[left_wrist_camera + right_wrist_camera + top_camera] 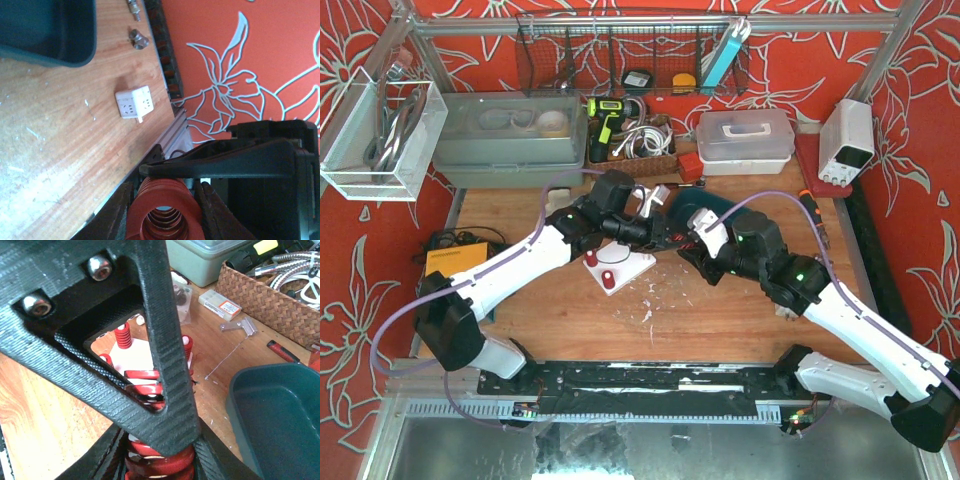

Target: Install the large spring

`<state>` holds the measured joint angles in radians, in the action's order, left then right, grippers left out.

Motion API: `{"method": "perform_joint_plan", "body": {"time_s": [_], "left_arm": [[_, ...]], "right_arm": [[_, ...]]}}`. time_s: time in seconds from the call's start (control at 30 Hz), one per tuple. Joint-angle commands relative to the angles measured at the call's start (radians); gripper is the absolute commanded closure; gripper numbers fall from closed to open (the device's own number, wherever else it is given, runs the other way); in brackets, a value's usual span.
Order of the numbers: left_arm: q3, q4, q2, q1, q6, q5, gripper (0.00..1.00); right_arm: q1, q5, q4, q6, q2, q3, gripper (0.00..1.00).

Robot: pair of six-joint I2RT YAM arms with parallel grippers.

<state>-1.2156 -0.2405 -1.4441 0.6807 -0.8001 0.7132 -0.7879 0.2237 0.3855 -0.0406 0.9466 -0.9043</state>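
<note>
Red coils of the large spring (160,214) fill the bottom of the left wrist view. They are wedged between the dark fingers (117,212) of the left gripper (162,197), which is clenched on the spring. In the right wrist view the same spring sits between the fingers of the right gripper (160,457), which also grips it, while a finger of the left gripper crosses in front. The overhead view shows the two arms meeting nose to nose above the wooden bench (720,310), with the spring held off its surface. A white plate (625,262) carrying small red posts lies just beside them. A teal bin (280,415) sits near on the other side. A white plug cube (134,103) rests well apart near the bench edge.
</note>
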Motion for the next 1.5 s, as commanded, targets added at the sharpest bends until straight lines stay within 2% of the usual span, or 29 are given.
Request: {"method": "perform_joint_plan", "body": {"time_s": [0.0, 0.03, 0.1, 0.17, 0.3, 0.47, 0.63, 0.7, 0.8, 1.23, 1.47], "left_arm": [[-0.031, 0.031, -0.004, 0.007, -0.003, 0.043, 0.88], [-0.033, 0.024, -0.007, 0.004, -0.001, 0.04, 0.91], [-0.033, 0.01, -0.011, -0.003, 0.012, 0.027, 0.99], [-0.033, -0.005, -0.012, -0.014, 0.032, 0.003, 1.0], [-0.053, -0.073, -0.022, -0.032, 0.132, -0.119, 1.0], [-0.128, -0.246, -0.07, -0.032, 0.32, -0.432, 1.0], [-0.102, -0.271, -0.094, -0.031, 0.414, -0.681, 1.0], [-0.096, -0.28, -0.12, -0.027, 0.439, -0.771, 1.0], [-0.087, -0.279, -0.155, -0.024, 0.458, -0.82, 1.0], [-0.053, -0.249, -0.256, 0.015, 0.449, -0.834, 1.0], [-0.026, -0.242, -0.246, 0.027, 0.439, -0.834, 1.0]], "right_arm": [[-0.01, -0.011, -0.031, 0.002, -0.005, 0.023, 1.0], [-0.011, -0.019, -0.027, 0.007, -0.004, 0.028, 0.98], [-0.011, -0.044, -0.01, 0.027, -0.012, 0.031, 0.82], [-0.011, -0.091, 0.018, 0.06, -0.032, 0.038, 0.63], [-0.011, -0.212, 0.139, 0.192, -0.07, 0.049, 0.35], [-0.011, -0.246, 0.301, 0.343, -0.113, 0.044, 0.19], [-0.011, -0.311, 0.417, 0.388, -0.162, 0.045, 0.04], [-0.011, -0.335, 0.451, 0.39, -0.175, 0.039, 0.01], [-0.011, -0.36, 0.493, 0.393, -0.181, 0.025, 0.01], [-0.01, -0.384, 0.471, 0.41, -0.189, 0.034, 0.01], [-0.011, -0.383, 0.473, 0.39, -0.179, 0.03, 0.01]]}}
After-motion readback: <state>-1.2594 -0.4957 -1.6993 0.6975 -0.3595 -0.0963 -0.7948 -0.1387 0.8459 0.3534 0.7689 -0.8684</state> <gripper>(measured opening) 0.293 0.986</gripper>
